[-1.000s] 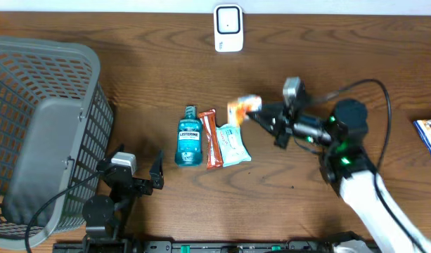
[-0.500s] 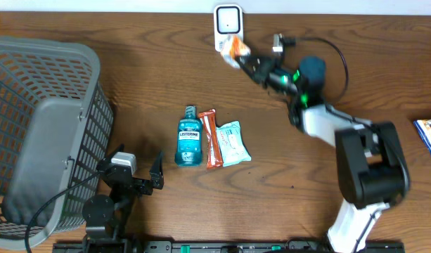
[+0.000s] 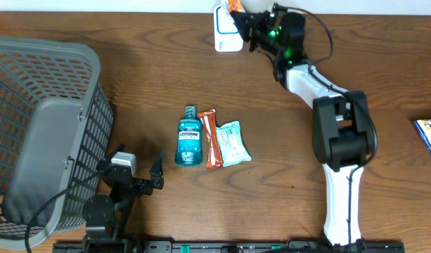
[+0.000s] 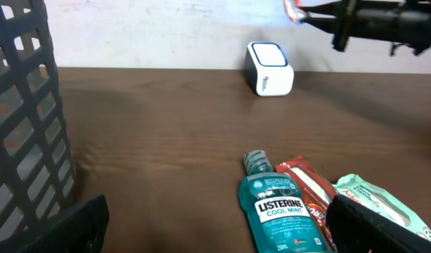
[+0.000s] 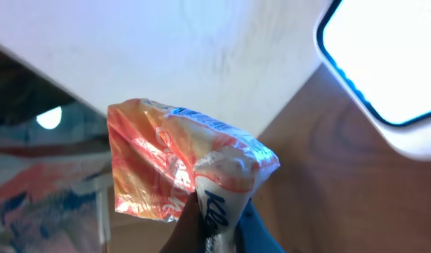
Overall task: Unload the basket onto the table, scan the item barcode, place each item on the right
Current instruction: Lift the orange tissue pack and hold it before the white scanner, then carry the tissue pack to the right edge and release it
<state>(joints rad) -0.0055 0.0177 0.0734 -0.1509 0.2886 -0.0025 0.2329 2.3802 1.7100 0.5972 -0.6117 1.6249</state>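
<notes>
An orange-and-white tissue pack [image 5: 180,161] is pinched between my right gripper's [image 5: 219,228] jaws, which are shut on its white end. In the overhead view the tissue pack [image 3: 234,5] hangs at the table's far edge, right beside the white scanner [image 3: 228,34], and the right gripper [image 3: 245,17] reaches in from the right. The scanner's bright face [image 5: 384,56] fills the top right of the right wrist view. My left gripper [image 3: 157,176] stays open over mid-table, left of the other items, with nothing between its fingers.
A teal Listerine bottle [image 3: 189,139], a red snack bar [image 3: 211,138] and a pale wipes pack [image 3: 234,143] lie side by side mid-table. A grey mesh basket [image 3: 43,126] stands at the left. A blue-and-white box [image 3: 429,137] pokes in at the right edge.
The right arm swung from mid-table to the far edge, carrying the tissue pack up beside the scanner. The left arm has not moved.
</notes>
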